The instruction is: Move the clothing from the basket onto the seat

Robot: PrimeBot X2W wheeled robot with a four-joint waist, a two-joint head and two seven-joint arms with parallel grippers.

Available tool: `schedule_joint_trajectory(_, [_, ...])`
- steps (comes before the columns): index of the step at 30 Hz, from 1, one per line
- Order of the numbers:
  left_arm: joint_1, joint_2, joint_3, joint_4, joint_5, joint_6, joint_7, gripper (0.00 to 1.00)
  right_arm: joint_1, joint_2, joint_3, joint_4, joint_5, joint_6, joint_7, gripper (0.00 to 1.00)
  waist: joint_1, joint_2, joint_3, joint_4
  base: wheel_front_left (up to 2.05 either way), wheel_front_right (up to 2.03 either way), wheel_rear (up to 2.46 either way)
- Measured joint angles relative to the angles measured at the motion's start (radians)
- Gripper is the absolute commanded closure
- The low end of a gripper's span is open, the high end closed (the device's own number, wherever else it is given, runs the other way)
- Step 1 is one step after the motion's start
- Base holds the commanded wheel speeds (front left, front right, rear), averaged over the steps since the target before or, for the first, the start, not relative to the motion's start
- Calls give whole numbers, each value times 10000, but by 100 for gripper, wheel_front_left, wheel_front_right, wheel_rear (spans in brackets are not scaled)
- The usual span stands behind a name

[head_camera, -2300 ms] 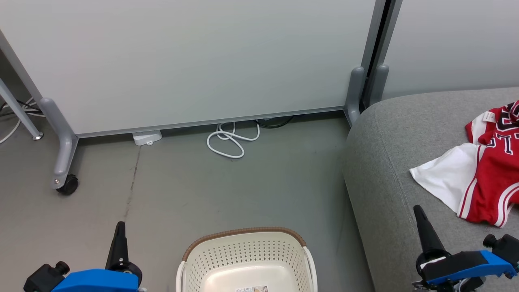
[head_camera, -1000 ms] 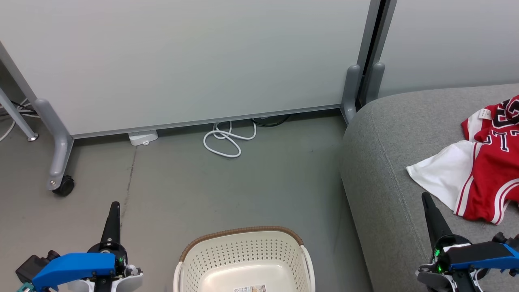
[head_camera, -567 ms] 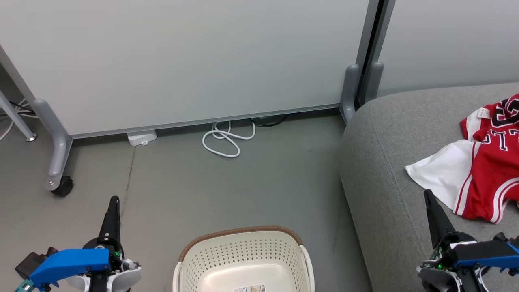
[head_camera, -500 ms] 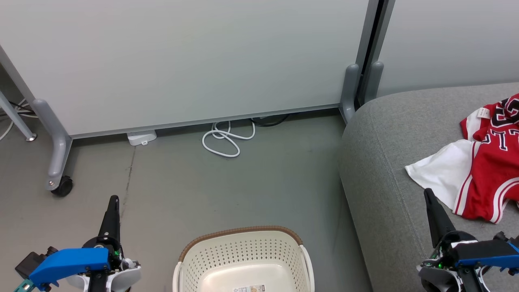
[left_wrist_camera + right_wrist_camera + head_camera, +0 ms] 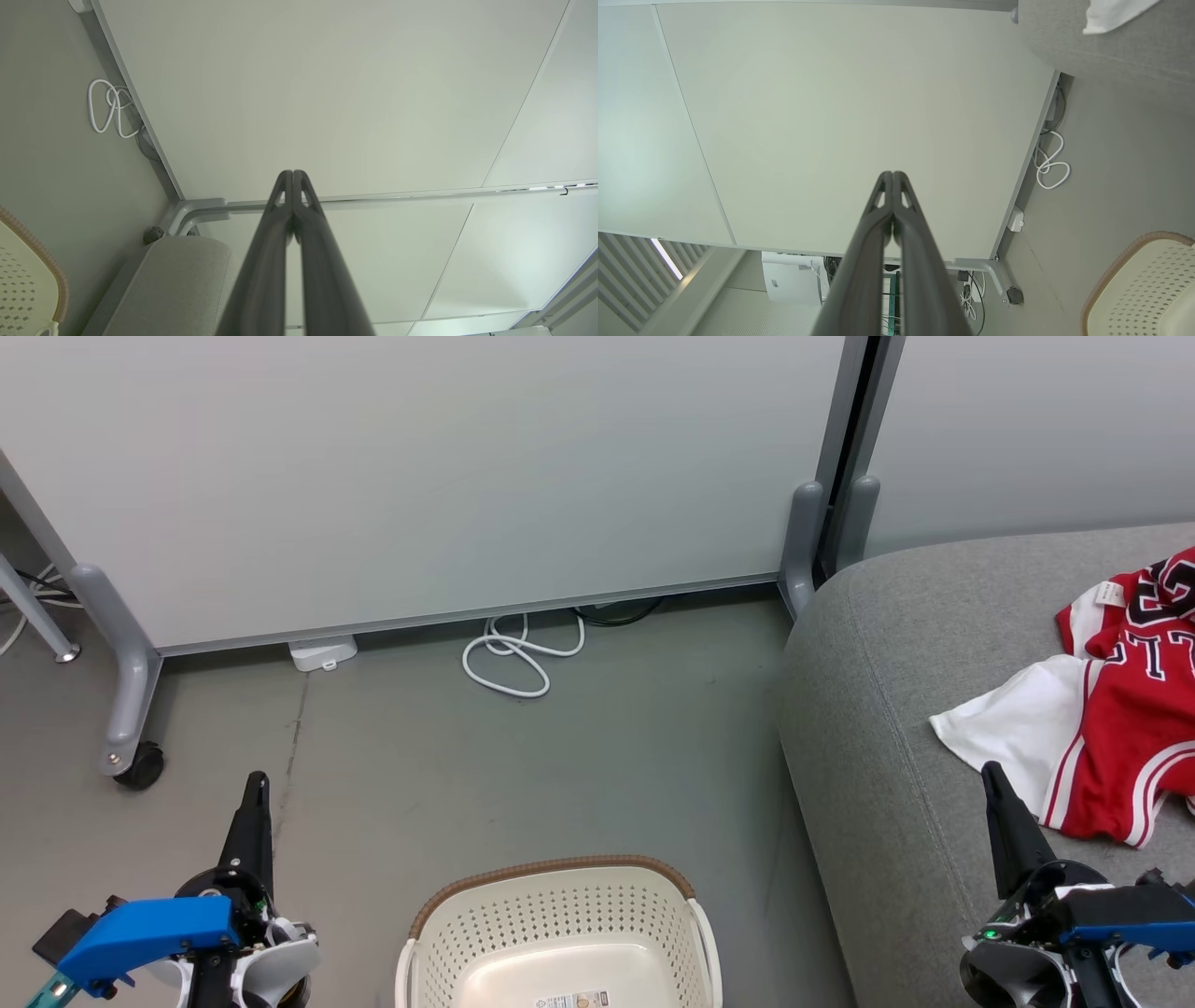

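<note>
The clothing [image 5: 1120,709] lies heaped on the seat [image 5: 868,728] at the right. Its white panel is spread toward the seat's rounded left edge but stops short of it, and its red part runs off the right border. The basket [image 5: 560,910] stands on the floor [image 5: 523,775] at near centre, with a label [image 5: 569,1001] on its bottom and no clothing in it; a narrow strip of floor separates it from the seat.

The right end effector [image 5: 990,773] hangs over the seat's near part, fingers pressed together on nothing, its tip just beside the white panel's near edge. The left end effector [image 5: 254,782] hangs over the floor left of the basket, fingers likewise together and empty. Against the earliest picture both have risen and reach farther; the clothing and basket lie as before, allowing for a slight camera shift.

Beyond the basket the floor is open up to the partition [image 5: 420,476], where a coiled white cable [image 5: 518,658] lies at its foot and a caster [image 5: 140,767] stands far left.
</note>
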Motion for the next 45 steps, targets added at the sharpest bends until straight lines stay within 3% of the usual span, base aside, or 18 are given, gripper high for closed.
schedule_joint_trajectory(45, [-51,-13,40,-31,-309,0,94,100,-38,-2,-33,6,382,0,54,100,-1,0,6,-16,0,0,0])
